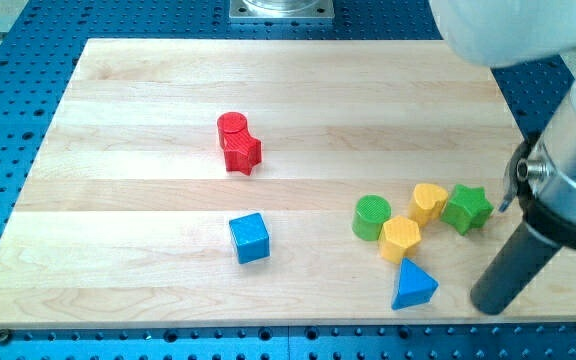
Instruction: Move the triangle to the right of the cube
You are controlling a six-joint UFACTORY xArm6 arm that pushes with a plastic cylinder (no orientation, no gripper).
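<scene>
A blue triangle (413,286) lies near the board's bottom edge, right of centre. A blue cube (249,238) sits to its left, in the lower middle of the board. My tip (487,304) is at the bottom right, a short way to the right of the triangle and apart from it. The dark rod slants up to the right into the white arm.
A green cylinder (372,217), a yellow hexagon (400,239), a yellow block (429,202) and a green star (467,208) cluster just above the triangle. A red cylinder (232,128) and a red star (242,153) touch at upper centre. The wooden board (118,150) lies on a blue perforated table.
</scene>
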